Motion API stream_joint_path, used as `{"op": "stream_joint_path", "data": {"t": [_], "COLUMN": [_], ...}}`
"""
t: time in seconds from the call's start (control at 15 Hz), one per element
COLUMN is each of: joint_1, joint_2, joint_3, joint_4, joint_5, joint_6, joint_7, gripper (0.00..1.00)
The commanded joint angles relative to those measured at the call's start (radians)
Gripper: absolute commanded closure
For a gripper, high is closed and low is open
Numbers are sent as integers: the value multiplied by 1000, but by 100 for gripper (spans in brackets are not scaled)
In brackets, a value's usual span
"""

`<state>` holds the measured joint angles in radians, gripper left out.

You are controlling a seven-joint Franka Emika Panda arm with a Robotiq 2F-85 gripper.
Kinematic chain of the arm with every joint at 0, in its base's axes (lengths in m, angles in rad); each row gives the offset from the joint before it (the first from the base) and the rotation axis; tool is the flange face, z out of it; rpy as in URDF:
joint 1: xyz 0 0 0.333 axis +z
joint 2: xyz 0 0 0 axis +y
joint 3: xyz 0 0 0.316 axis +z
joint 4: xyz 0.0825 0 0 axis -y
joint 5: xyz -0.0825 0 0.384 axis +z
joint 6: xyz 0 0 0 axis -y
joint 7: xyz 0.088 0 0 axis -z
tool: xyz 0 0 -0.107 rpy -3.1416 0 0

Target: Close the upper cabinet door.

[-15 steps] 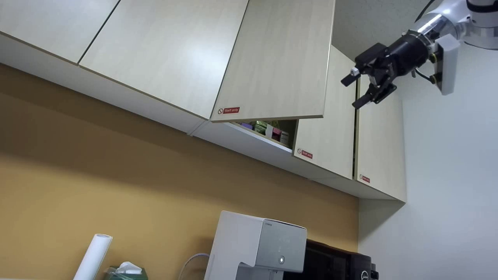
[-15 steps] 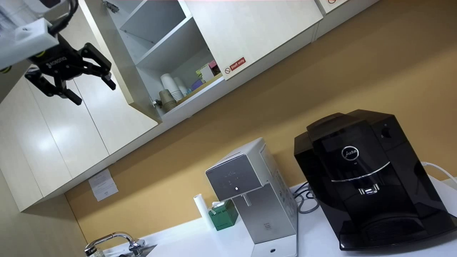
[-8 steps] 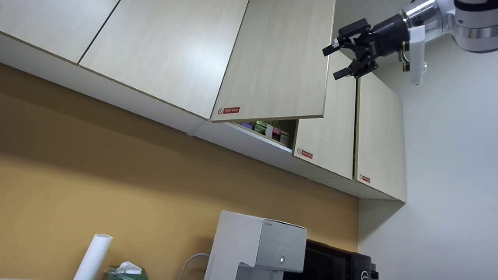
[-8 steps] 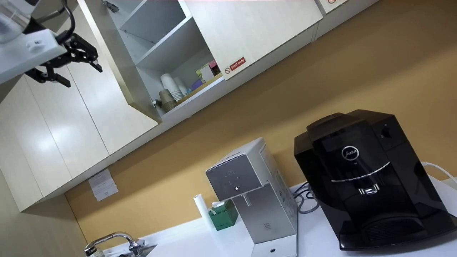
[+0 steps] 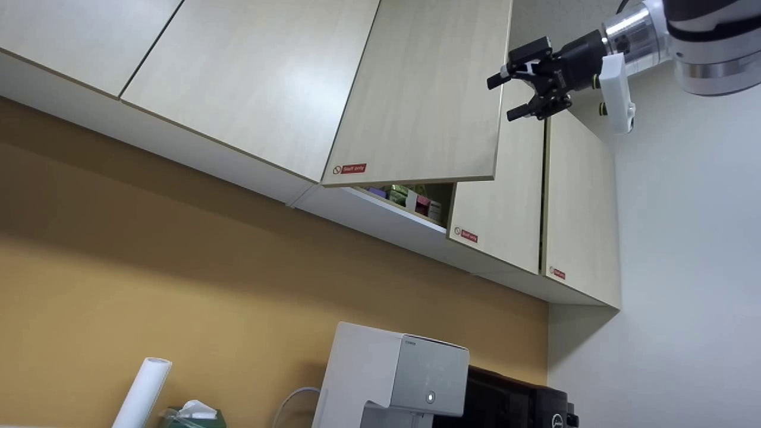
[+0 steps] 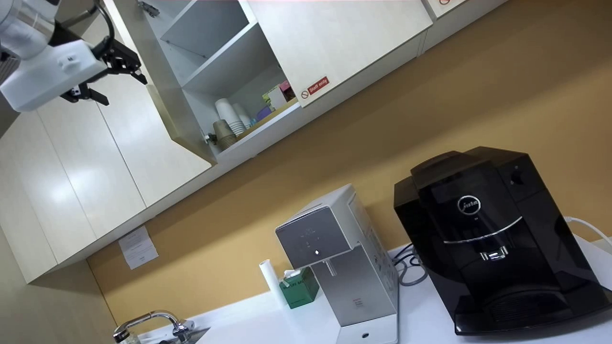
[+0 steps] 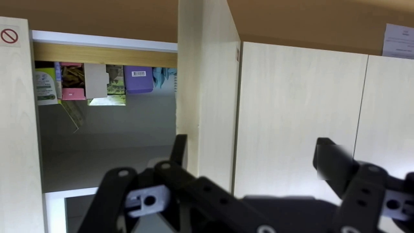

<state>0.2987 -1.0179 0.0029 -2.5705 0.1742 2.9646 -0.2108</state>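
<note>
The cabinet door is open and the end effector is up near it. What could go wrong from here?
The end effector is open and, in the wrist view, one fingertip overlaps the free edge of the door; it might catch there and drag the door wider.
Cups and a purple box sit inside the cabinet; a finger straying in could knock them.

- Both exterior views bright, mostly sharp; light falls from above.
- Wall (image 5: 238,321): broad shadow band below the cabinet underside (image 5: 178,143), brighter lower down.
- Soft glare on the wide panel (image 5: 255,89); round glare spots on closed panels (image 6: 55,191).
- Upper cabinet door (image 6: 167,91): front evenly lit, inner face shaded.
- Counter (image 6: 248,317) near white; coffee machine (image 6: 502,272) very dark, faint reflections.
- Pinkish line (image 6: 334,0) along the top border, in an exterior view.
- Wrist view: cabinet interior (image 7: 106,142) dim; end effector (image 7: 253,140) out of focus, blocky smear over one fingertip (image 7: 333,161).
</note>
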Motion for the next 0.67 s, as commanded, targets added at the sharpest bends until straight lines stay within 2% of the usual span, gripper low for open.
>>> {"op": "stream_joint_path", "data": {"t": [0.0, 0.53, 0.6], "joint_1": [9, 114, 126], "joint_2": [13, 57, 61], "joint_3": [-30, -128, -136], "joint_4": [5, 18, 20], "joint_5": [-47, -61, -61], "joint_6": [16, 3, 3], "joint_7": [26, -4, -5], "gripper": [0, 0, 10]}}
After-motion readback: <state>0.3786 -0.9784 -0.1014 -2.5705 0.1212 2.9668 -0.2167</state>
